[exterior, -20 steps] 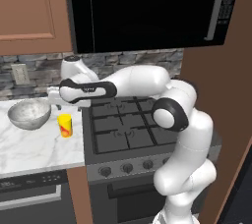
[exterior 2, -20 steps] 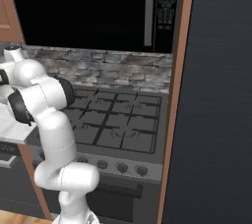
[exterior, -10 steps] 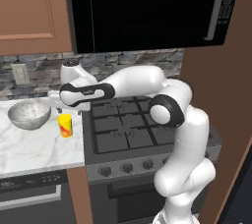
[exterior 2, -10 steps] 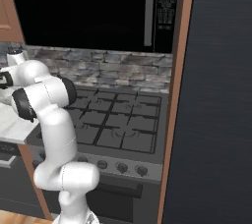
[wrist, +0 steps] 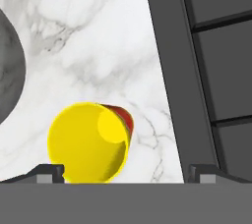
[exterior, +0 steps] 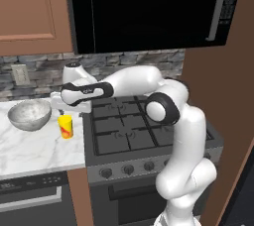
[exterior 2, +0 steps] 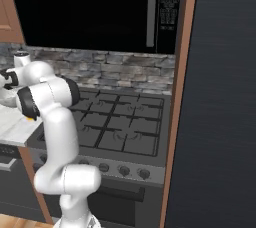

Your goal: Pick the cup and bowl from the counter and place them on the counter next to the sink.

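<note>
1. Bowl (exterior: 29, 115) comes first, at the left edge of the left base view: wide, silver-grey, resting on the white marble counter (exterior: 34, 150). In the hand view its dark curved side fills the left edge (wrist: 10, 78).

2. Next to the right, the cup (exterior: 65, 126) stands upright just beside the bowl but apart from it, near the counter's border with the black stovetop (exterior: 144, 126). Its long axis is vertical, mouth up; the hand view looks nearly straight down into that yellow mouth (wrist: 89, 142), with the red mark peeking out at its right side.

3. Gripper (exterior: 63, 105) hangs directly above the cup, at centre-left of the left base view, clear of its rim. The two finger tips show at the bottom of the hand view, one at lower left (wrist: 47, 172) and one at lower right (wrist: 209, 172), standing wide apart with nothing between them.

4. Relation that matters: the cup sits below the pincer but toward its left finger rather than midway (the right finger hovers over the stovetop's edge). Judged from this, the hand wants a small shift toward the bowl side before descending, so that the fingers straddle the cup and the left one does not land on its rim.

5. Sink cannot be made out in these views; neither item has been picked up.
</note>
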You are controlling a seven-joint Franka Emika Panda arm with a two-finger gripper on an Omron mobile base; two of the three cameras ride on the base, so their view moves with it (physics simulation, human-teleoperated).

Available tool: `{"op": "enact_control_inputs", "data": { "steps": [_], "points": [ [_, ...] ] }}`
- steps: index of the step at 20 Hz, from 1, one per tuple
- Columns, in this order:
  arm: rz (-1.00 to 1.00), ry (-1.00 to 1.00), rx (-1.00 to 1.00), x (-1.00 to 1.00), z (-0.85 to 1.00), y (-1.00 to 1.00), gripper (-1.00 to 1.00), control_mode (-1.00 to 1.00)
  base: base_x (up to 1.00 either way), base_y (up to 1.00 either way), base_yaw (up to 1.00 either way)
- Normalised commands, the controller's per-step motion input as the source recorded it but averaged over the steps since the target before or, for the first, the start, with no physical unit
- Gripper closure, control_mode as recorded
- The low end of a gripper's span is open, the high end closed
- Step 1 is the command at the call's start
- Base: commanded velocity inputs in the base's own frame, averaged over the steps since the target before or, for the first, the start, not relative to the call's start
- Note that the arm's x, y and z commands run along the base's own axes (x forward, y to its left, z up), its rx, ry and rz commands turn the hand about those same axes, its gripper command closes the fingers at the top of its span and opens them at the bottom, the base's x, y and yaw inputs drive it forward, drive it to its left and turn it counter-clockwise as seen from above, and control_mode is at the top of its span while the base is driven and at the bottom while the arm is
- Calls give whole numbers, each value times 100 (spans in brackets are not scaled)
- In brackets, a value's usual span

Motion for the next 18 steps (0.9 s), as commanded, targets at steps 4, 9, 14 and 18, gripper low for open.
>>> {"op": "enact_control_inputs", "data": {
  "steps": [4,9,14,18],
  "points": [
    [-3,8,-1,18,-3,0,-100,-100,0,0,0],
    [-3,9,-2,11,-3,0,-100,-100,0,0,0],
    [-2,6,-2,0,-3,0,-100,-100,0,0,0],
    [-2,4,-2,0,-9,1,-100,-100,0,0,0]
  ]
}}
